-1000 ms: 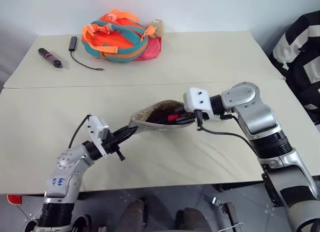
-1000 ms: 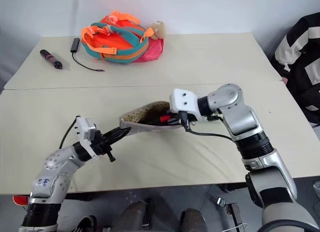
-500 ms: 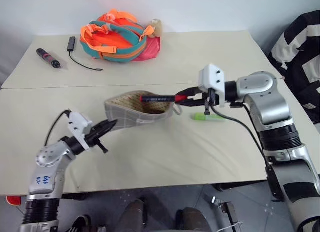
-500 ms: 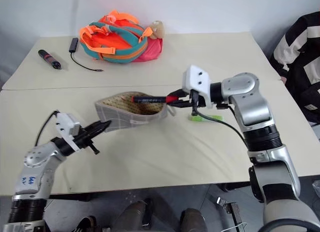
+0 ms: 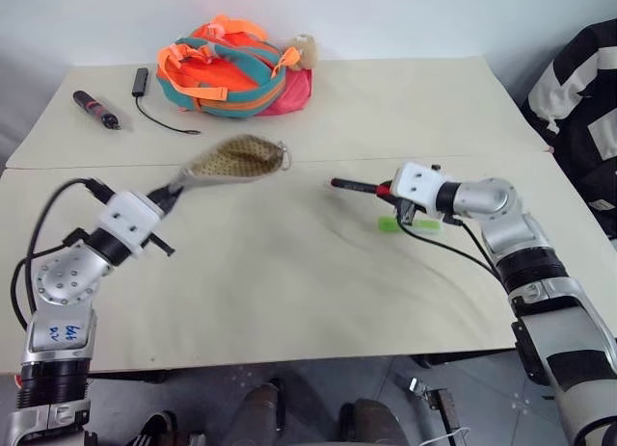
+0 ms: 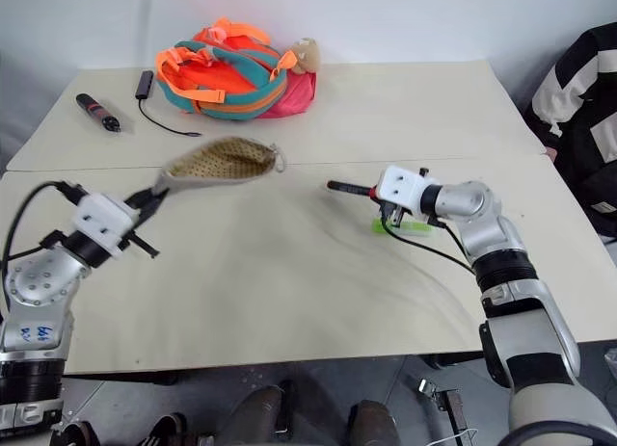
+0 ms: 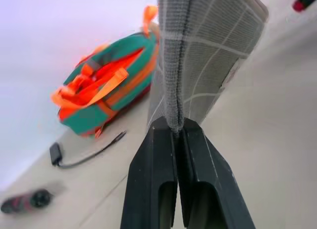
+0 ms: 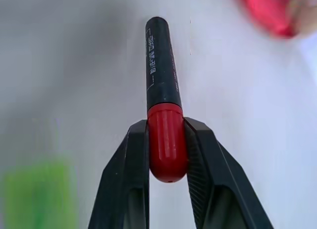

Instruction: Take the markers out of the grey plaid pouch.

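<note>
The grey plaid pouch (image 5: 234,158) hangs in the air at the left over the table, its tan dotted lining showing. My left gripper (image 5: 174,192) is shut on the pouch's lower end, and the grey grid fabric (image 7: 198,70) rises from between its fingers (image 7: 153,189). A black marker with a red cap (image 5: 359,187) sticks out level from my right gripper (image 5: 388,191), which is shut on its red end (image 8: 166,142). The bright green marker (image 5: 409,223) lies on the table just below that gripper.
An orange, teal and pink backpack (image 5: 231,66) sits at the back of the table. A thick black stick with a reddish band (image 5: 95,110) and a small black cable (image 5: 154,104) lie at the back left. A black-and-white striped thing (image 5: 583,109) is past the right edge.
My left gripper has lifted the pouch up and away to the left. My right gripper has drawn the black and red marker clear of the pouch and lowered it to the right. The green marker now lies on the table.
</note>
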`<state>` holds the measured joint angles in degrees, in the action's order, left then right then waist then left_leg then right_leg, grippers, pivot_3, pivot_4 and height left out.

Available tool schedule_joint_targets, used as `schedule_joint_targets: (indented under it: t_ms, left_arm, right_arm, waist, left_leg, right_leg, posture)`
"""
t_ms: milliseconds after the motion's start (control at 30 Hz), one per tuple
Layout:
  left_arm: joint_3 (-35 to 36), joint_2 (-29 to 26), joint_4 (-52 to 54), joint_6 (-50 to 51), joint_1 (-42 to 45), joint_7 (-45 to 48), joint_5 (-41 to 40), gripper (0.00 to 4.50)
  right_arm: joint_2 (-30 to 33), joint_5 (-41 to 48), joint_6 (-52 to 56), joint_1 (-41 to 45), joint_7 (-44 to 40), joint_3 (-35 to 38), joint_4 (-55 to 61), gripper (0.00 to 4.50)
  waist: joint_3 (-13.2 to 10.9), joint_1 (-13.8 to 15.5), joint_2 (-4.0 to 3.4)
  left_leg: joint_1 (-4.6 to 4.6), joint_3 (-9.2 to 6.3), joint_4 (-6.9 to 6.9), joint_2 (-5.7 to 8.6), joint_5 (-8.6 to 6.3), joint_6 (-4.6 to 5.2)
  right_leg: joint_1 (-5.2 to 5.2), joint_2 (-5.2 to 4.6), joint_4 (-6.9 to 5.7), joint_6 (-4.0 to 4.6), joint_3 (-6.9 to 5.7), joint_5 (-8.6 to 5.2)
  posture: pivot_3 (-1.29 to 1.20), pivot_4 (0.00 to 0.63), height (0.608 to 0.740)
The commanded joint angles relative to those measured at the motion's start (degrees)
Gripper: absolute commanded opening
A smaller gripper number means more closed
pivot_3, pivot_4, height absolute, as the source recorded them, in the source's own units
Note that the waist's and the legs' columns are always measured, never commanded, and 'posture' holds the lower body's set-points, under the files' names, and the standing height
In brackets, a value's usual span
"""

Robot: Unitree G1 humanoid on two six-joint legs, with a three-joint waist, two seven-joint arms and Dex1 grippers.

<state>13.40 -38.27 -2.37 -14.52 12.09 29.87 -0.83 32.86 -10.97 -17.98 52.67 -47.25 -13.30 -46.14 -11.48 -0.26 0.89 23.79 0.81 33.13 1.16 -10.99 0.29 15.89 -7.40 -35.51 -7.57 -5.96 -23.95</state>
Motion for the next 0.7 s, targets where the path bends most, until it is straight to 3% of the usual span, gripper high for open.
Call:
schedule_joint_targets:
  t_ms: [33, 200, 233, 400, 500, 600, 700]
  left_arm:
    - [-3.81, 0.91, 1.31, -1.85, -4.24, -0.37, 3.84, 0.0]
    - [-4.58, 2.75, 1.45, -0.21, -6.35, -1.18, 2.57, 0.0]
    - [-4.55, 2.81, 1.43, -0.06, -6.25, -0.9, 2.02, 0.53]
    - [-3.73, 2.84, 1.47, 0.76, -5.54, -0.68, 0.19, 2.0]
    - [-1.84, 3.6, 5.46, 4.13, -7.64, 2.89, -8.32, 2.91]
    - [1.05, 4.04, 11.33, 7.58, -9.95, 4.85, -15.92, 3.83]
    - [4.82, 3.85, 17.07, 15.22, -14.03, 6.23, -25.19, 3.83]
  right_arm:
    - [-1.88, -1.31, -4.76, 0.27, 4.61, 0.08, -3.49, 0.61]
    - [-3.33, -0.33, -4.94, 0.52, 5.07, 1.29, -6.26, 0.6]
    - [-3.39, 0.18, -4.99, 0.76, 4.95, 1.78, -6.66, 0.95]
    - [-3.27, 1.2, -4.33, 1.33, 3.89, 2.41, -7.37, 2.58]
    - [-4.3, 7.75, 1.17, 0.41, -1.82, 5.81, -4.11, 3.57]
    - [-5.34, 14.71, 7.46, -0.5, -5.2, 10.27, 0.69, 3.62]
    - [-6.07, 20.69, 14.79, -2.89, -6.95, 13.41, 9.47, 3.62]
  waist:
    - [0.0, -0.61, 0.0]
    - [0.0, -1.12, 0.0]
    - [0.0, -1.16, 0.0]
    - [-0.01, -1.17, 0.0]
    - [-0.01, -1.19, 0.0]
    - [-0.01, -1.24, 0.0]
    - [-0.01, -1.32, 0.0]
  left_leg:
    - [-0.05, 0.14, -0.02, -0.07, 0.0, 0.0]
    - [-0.04, 0.1, 0.02, -0.14, 0.05, -0.02]
    - [-0.07, 0.1, 0.03, -0.13, 0.06, -0.01]
    - [-0.08, 0.09, 0.04, -0.1, 0.06, 0.0]
    - [-0.07, 0.07, 0.02, -0.1, 0.06, 0.0]
    - [0.04, 0.06, 0.05, -0.12, 0.05, 0.01]
    - [0.1, 0.01, 0.06, -0.17, 0.05, 0.01]
  right_leg:
    - [0.01, 0.02, 0.0, 0.0, 0.01, 0.0]
    - [0.06, 0.04, -0.11, 0.01, -0.02, 0.0]
    - [0.05, 0.01, -0.1, 0.01, -0.02, 0.0]
    - [0.06, -0.02, -0.12, 0.01, -0.01, 0.0]
    - [0.05, -0.02, -0.17, 0.01, -0.02, 0.0]
    - [0.07, -0.03, -0.1, 0.02, -0.03, 0.01]
    - [0.09, -0.03, -0.08, 0.04, -0.07, 0.02]
  posture:
    - [0.0, 0.15, 0.74]
    - [0.0, 0.15, 0.74]
    - [0.0, 0.15, 0.74]
    - [0.0, 0.15, 0.74]
    - [0.0, 0.15, 0.74]
    - [0.0, 0.15, 0.74]
    - [0.0, 0.15, 0.74]
